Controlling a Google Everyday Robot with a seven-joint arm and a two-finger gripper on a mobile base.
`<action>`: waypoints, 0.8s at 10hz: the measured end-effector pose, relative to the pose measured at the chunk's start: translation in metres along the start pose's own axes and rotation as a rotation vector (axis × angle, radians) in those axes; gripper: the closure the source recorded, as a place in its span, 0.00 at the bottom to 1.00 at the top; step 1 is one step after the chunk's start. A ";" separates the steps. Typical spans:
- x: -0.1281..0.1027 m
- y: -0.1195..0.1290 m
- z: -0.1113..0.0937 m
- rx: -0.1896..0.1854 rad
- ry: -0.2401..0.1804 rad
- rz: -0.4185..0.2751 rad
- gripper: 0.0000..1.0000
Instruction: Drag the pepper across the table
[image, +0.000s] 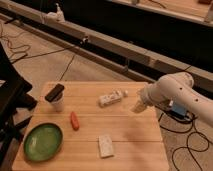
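Above the table (131, 146) near its right edge, claw (137, 106), part open and empty; pepper (74, 120) well apart.

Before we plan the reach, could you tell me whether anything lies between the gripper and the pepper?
Nothing sits squarely between the gripper, at the table's edge, and the pepper; a white bottle lies just beside that line.
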 end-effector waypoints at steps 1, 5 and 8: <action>0.000 0.000 0.000 0.000 0.000 0.000 0.34; -0.080 0.008 0.027 -0.040 -0.130 -0.083 0.34; -0.138 0.025 0.047 -0.096 -0.207 -0.173 0.34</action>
